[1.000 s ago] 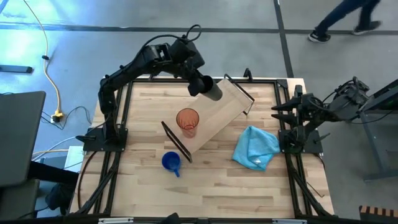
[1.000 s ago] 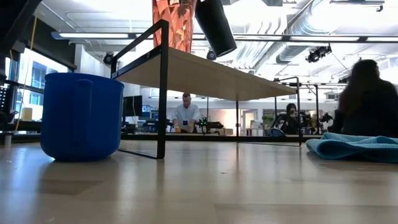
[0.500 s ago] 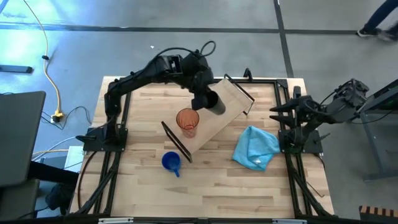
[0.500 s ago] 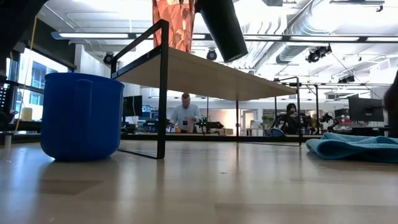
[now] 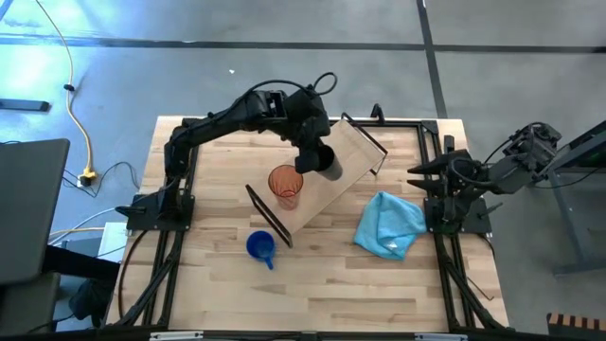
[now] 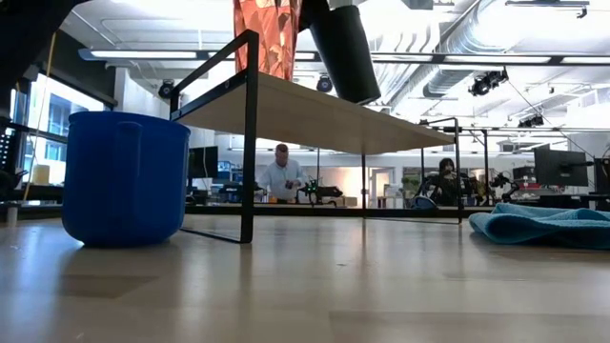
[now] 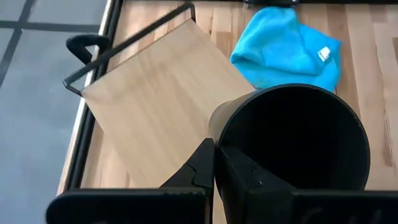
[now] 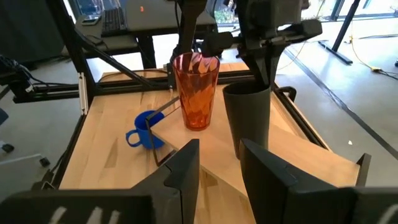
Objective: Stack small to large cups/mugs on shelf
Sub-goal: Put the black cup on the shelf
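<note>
**Black cup held over the shelf, beside the tumbler**

Here the left gripper [image 5: 313,152] pinches the rim of the black cup [image 5: 327,163], one finger inside the wall and one outside, as the left wrist view shows. The cup is matt black, plain, without a handle, and widens slightly toward its open mouth. In the low view it hangs from the gripper mouth-up with its long axis close to vertical, leaning a little, its base just above the board; whether it touches the wood I cannot tell.

Just beside it stands the translucent orange-red tumbler [image 5: 285,185], upright on the shelf [image 5: 350,152], mouth up, its faceted wall catching the light. The shelf is a long light wooden board with thin black brackets at both ends, lying diagonally across the table [image 5: 218,284].

The blue mug [image 5: 261,248] sits on the tabletop near the shelf's lower bracket, its handle pointing toward the table's front edge. A light blue cloth [image 5: 390,224] lies crumpled, well apart from the mug.

The right gripper [image 5: 417,171] waits at the table's right rail, its fingers spread apart.
</note>
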`<state>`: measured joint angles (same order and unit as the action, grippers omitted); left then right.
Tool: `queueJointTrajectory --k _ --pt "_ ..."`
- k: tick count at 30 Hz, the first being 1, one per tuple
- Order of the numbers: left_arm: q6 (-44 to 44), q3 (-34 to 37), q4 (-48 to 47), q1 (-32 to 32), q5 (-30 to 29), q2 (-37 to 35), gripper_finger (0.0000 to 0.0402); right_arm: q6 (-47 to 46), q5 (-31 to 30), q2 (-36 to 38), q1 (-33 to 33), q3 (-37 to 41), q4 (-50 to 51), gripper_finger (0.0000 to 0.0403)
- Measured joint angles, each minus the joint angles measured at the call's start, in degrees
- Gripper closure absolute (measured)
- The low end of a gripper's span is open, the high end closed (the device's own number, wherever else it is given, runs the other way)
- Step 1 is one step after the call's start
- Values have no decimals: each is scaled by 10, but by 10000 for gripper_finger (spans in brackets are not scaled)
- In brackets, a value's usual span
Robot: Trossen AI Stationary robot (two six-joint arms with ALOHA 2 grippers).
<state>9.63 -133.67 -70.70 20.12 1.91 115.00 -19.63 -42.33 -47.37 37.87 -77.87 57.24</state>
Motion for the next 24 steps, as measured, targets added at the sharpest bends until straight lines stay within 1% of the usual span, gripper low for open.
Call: queueJointTrajectory --k 8,16,24 --pt "-3 0 -26 0 -1 0 402 -9 -6 0 0 0 0 297" --pt "-4 0 -58 0 -22 0 402 -9 -7 -7 0 0 0 297" --pt "-9 0 -63 0 -22 0 402 -9 -7 -17 0 0 4 297"
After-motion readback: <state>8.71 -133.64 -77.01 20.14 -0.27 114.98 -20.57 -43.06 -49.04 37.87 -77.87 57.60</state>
